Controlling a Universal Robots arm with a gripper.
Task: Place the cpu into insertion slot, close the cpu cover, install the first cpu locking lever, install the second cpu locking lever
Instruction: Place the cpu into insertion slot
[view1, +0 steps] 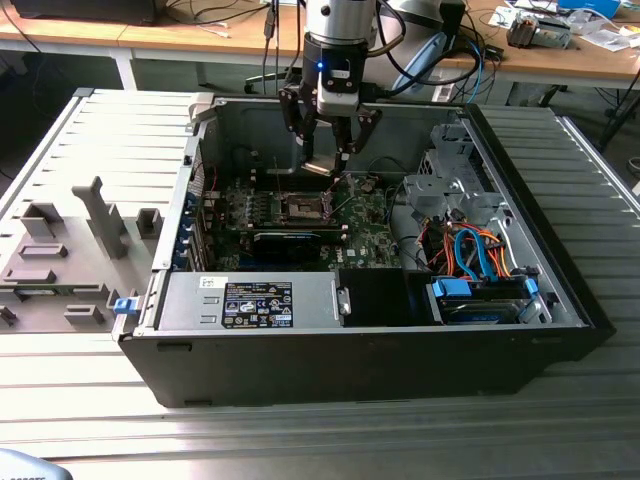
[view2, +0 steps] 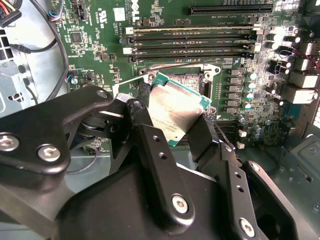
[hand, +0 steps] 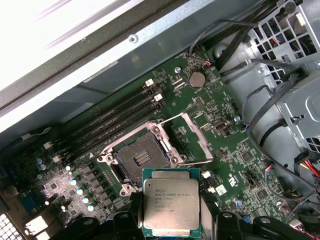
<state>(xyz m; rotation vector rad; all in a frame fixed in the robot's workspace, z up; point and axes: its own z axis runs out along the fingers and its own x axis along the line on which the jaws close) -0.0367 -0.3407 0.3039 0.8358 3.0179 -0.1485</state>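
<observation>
My gripper (view1: 324, 163) hangs inside the open computer case, shut on the cpu (view1: 321, 166), a small silver-topped chip with a green edge. In both wrist views the cpu (view2: 176, 106) (hand: 171, 201) sits between the black fingers (view2: 139, 116), tilted and a little above the green board. The insertion slot (hand: 137, 158) (view1: 301, 207) lies open and empty, just beyond the chip's edge. The cpu cover (hand: 192, 138), a thin silvery frame, is swung open beside the slot. Part of the slot (view2: 192, 80) is hidden behind the chip in the second wrist view.
Long black memory slots (hand: 112, 122) run beside the socket. A metal drive cage (view1: 455, 185) with orange and blue cables (view1: 480, 250) fills the exterior view's right of the case. A boxy power supply (view1: 250, 300) sits at the front. A grey moulded tray (view1: 70, 250) lies outside, on the exterior view's left.
</observation>
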